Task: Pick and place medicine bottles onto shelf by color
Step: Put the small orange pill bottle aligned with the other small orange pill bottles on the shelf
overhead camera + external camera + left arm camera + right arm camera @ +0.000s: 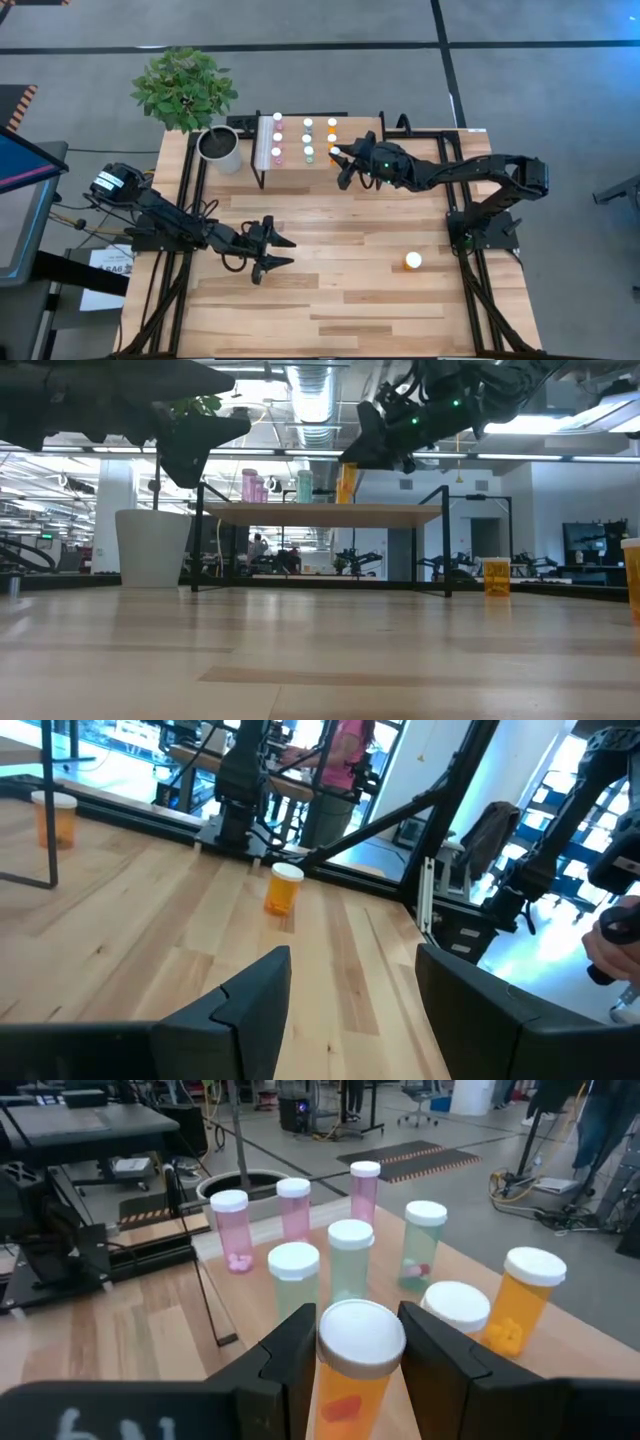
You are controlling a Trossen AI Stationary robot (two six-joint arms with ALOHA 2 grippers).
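The right gripper (350,1360) jaws clamp an orange bottle (357,1365) over the shelf (300,172); lowering carelessly could topple the orange neighbour (522,1300) beside it. The left gripper (277,250) jaws gape empty.

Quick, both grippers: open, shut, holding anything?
Left gripper: open, empty, above the table.
Right gripper: shut on an orange bottle, at the shelf.

Light-wood plank table (330,290), seen from above. At its far edge stands the shelf (292,172), a small raised platform on thin black legs, carrying white-capped bottles in three columns: pink (277,135), teal-green (308,138) and orange (332,124). A grey-white plant pot (221,149) stands just beside the shelf. Two orange bottles stand on the table, well apart.
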